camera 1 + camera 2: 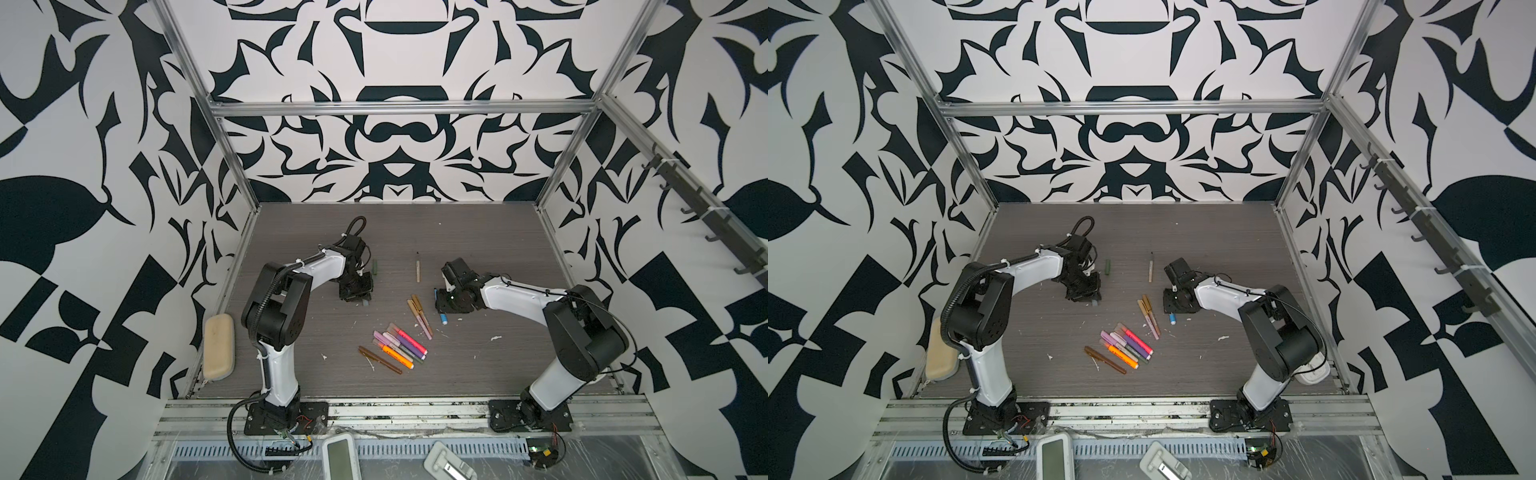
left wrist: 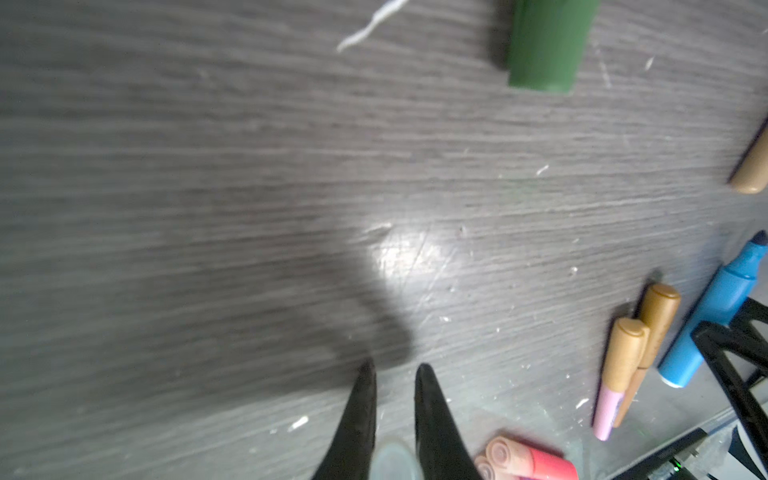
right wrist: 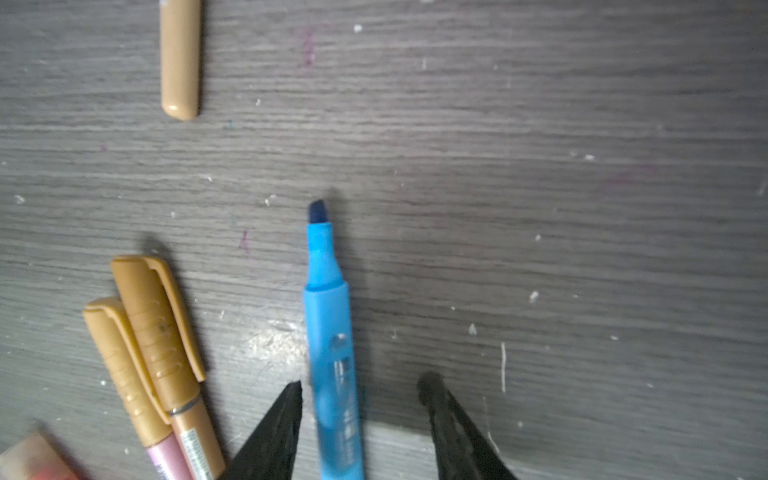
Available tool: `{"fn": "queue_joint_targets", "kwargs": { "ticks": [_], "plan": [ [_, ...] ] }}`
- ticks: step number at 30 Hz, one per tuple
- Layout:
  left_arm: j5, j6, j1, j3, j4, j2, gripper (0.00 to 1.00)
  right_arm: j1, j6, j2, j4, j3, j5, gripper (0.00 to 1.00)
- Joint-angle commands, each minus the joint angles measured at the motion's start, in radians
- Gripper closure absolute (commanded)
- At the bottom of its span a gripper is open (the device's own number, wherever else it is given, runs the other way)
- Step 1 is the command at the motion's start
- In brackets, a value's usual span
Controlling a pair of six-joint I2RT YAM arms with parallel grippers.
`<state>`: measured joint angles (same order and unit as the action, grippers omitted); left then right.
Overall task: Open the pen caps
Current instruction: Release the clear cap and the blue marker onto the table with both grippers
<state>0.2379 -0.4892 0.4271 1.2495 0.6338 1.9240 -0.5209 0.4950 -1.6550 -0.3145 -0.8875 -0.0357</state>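
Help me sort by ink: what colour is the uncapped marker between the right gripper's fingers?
Bright blue marker, darker blue tip; clearest in the right wrist view.

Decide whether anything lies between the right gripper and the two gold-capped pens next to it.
Nothing visible does. Only bare table separates the right gripper from the gold-capped pens; the uncapped blue pen lies between its open fingers, not in that path.

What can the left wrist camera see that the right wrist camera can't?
Only the left wrist view shows the green cap and the left fingers, closed on what looks like a pale cap. Only the right wrist view shows how the right fingers stand open either side of the blue pen. Both show that uncapped blue pen and two gold-capped pens beside it.
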Motion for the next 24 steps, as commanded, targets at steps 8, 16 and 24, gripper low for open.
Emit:
{"fn": "queue_joint_targets", "kwargs": {
  "ticks": [8,16,24],
  "plan": [
    [-0.046,0.041,0.004,0.041,0.045,0.073,0.86,0.001,-0.012,0.035,-0.038,-0.024,-0.005,0.42],
    [-0.042,0.038,0.003,0.045,0.048,0.069,0.74,0.0,-0.021,0.052,-0.053,-0.03,-0.013,0.4],
    [-0.04,0.035,0.003,0.042,0.05,0.059,0.73,-0.023,-0.046,0.133,-0.115,-0.034,0.037,0.4]
  ]
}}
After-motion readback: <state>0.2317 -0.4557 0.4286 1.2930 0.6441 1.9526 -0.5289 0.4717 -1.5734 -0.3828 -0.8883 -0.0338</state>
